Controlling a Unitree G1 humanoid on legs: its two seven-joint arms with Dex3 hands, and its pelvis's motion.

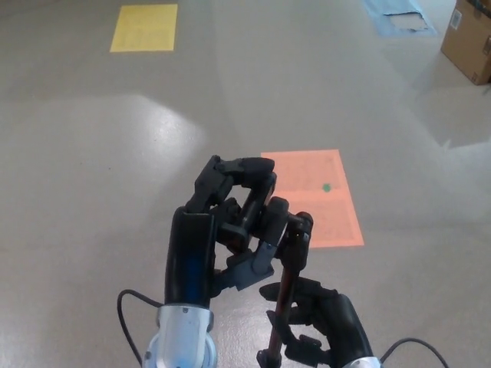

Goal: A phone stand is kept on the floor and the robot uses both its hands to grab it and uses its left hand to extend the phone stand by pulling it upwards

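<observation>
The phone stand [286,285] is a thin dark pole with a black clamp head at its top, standing upright close in front of me. My left hand [222,222] is curled around the clamp head, fingers over the top and thumb under it. My right hand [318,326] sits lower, at the bottom of the head view, with its fingers wrapped around the pole. The stand's foot is hidden below the frame.
An orange square [318,195] is marked on the grey floor just behind the stand. A yellow square [143,27] lies far back left. A cardboard box [469,38] and a blue sheet [399,15] are at the far right.
</observation>
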